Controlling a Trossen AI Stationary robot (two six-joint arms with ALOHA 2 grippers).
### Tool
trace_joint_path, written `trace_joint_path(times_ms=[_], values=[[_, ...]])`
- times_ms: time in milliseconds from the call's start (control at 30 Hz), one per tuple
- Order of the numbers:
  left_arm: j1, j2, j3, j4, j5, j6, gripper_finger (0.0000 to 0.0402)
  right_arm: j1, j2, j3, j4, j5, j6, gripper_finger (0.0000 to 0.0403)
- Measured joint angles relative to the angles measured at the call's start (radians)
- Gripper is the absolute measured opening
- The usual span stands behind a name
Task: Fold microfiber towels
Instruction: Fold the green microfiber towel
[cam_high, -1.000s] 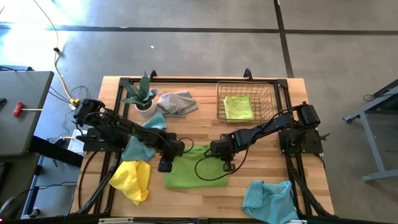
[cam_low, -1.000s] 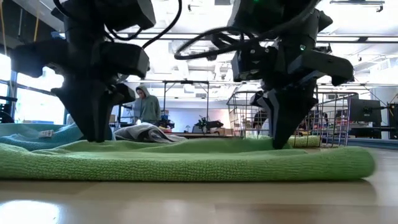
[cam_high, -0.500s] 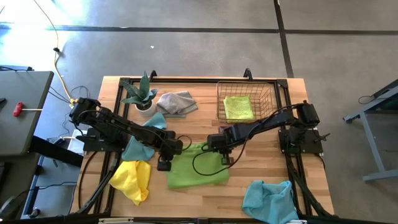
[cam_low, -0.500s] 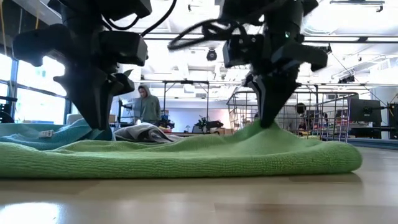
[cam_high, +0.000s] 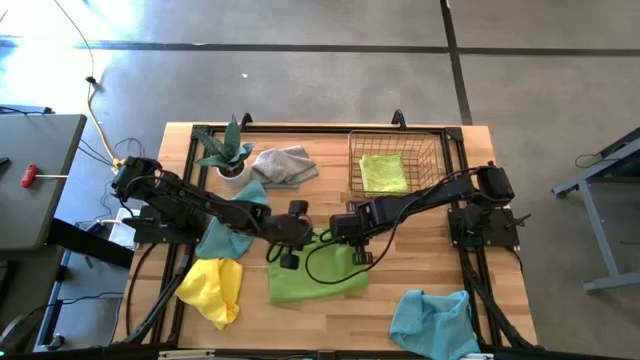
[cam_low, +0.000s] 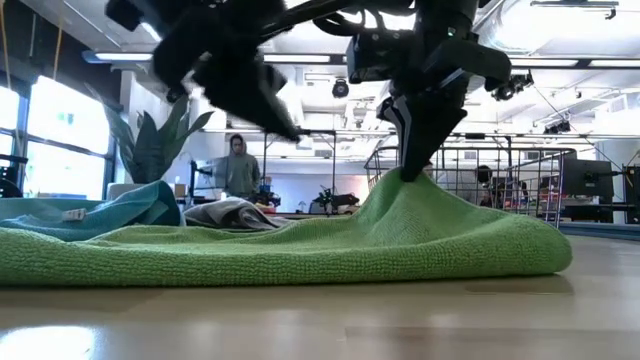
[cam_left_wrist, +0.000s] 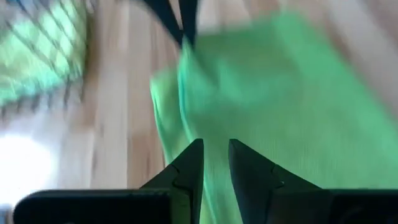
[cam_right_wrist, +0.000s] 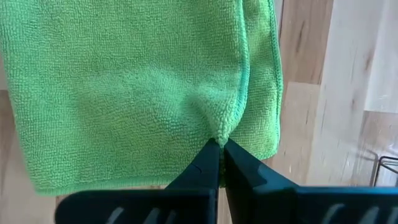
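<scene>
Wood table (cam_high: 420, 285), right pincer (cam_right_wrist: 221, 147) pinching green towel (cam_high: 318, 272) edge, left pincer (cam_left_wrist: 215, 163) slightly apart, empty.

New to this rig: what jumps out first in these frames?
The lime green towel at the table's front centre, one edge pulled up into a peak by the right pincer, shut on it. Just left of it the left pincer hovers above the cloth, holding nothing. Around them: a wire basket at the back right with a folded green towel inside, and a yellow towel crumpled at the front left.
</scene>
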Motion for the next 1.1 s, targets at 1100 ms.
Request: trace_joint_path(times_ms=[1100], values=[[0.158,0.367,0.000,0.549,0.384,0.027,0.0201,0.041,0.000,0.000,0.007,0.019,-0.009,0.0000]])
